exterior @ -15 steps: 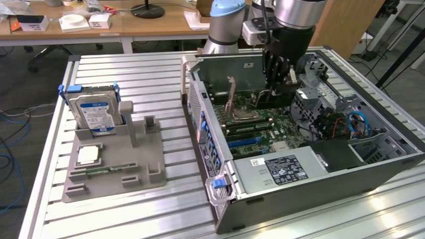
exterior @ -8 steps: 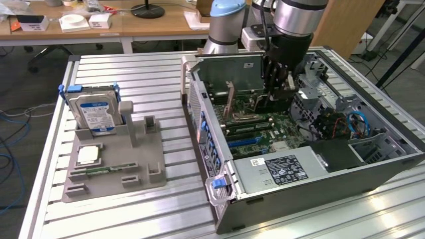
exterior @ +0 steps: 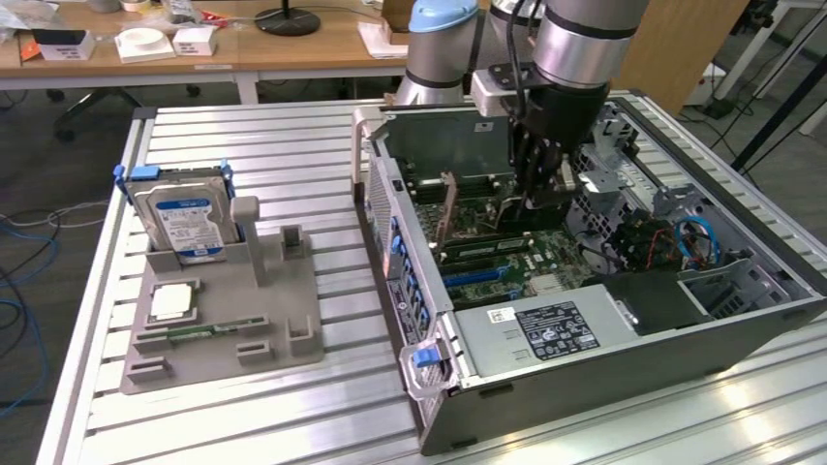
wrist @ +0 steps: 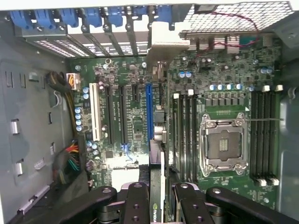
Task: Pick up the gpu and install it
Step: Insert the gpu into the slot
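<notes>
Exterior view: arm [exterior: 568, 48] reaches straight down into the case [exterior: 621, 320], jaws pinching the gpu [wrist: 158, 121].

Table [exterior: 259, 407]: ribbed brushed alu, semi-gloss. Holder tray [exterior: 278, 320]: matt grey plastic. PC case [exterior: 543, 407]: dull grey sheet metal. Mobo [wrist: 135, 121]: glossy green PCB. Gripper [wrist: 155, 196]: matt black metal.

Even overhead light; glare streaks on aluminium table [exterior: 723, 407]; wrist view softer, dim at edges.
</notes>
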Robot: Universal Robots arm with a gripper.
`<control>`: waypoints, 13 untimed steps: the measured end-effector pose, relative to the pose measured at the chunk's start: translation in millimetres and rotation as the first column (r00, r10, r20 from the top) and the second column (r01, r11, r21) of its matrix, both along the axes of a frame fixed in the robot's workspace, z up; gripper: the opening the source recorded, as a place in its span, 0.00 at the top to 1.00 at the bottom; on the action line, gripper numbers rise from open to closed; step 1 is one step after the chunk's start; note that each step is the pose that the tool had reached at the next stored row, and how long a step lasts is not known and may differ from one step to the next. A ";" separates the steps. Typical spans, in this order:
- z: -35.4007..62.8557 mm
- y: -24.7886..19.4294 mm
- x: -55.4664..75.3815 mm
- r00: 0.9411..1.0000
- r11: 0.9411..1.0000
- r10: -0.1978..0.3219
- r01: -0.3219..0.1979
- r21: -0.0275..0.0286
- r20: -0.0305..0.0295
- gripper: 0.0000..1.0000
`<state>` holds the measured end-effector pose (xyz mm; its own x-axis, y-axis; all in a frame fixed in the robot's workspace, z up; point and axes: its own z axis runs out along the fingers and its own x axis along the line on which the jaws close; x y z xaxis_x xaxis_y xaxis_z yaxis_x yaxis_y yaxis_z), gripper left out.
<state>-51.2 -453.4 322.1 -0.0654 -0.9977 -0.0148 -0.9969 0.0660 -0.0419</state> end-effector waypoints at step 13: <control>-19.3 -9.5 -17.5 1.000 1.000 0.001 -0.001 0.000 0.007 0.74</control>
<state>-68.6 -463.0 302.8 -0.0639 -0.9978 -0.0153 -0.9967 0.0646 -0.0491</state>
